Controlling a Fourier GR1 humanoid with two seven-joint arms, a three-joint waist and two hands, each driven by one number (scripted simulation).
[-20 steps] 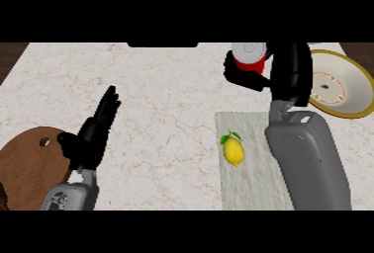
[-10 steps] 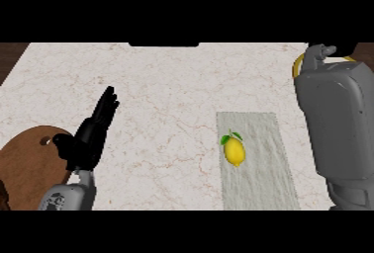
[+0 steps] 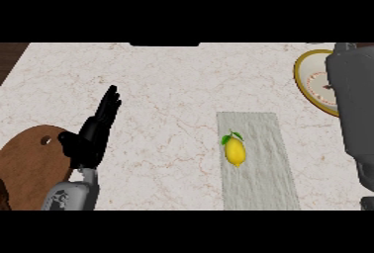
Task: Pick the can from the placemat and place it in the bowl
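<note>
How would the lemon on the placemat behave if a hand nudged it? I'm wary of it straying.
The lemon looks rounded and oval, so it would probably roll or wobble sideways rather than slide. It lies loose on the flat placemat, with no rim to stop it. Its smooth skin may be slippery.

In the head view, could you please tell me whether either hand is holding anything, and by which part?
The left hand holds nothing; it rests open, fingers up, at lower left. The right hand is out of view: only its grey forearm shows, so any hold there cannot be told.
</note>
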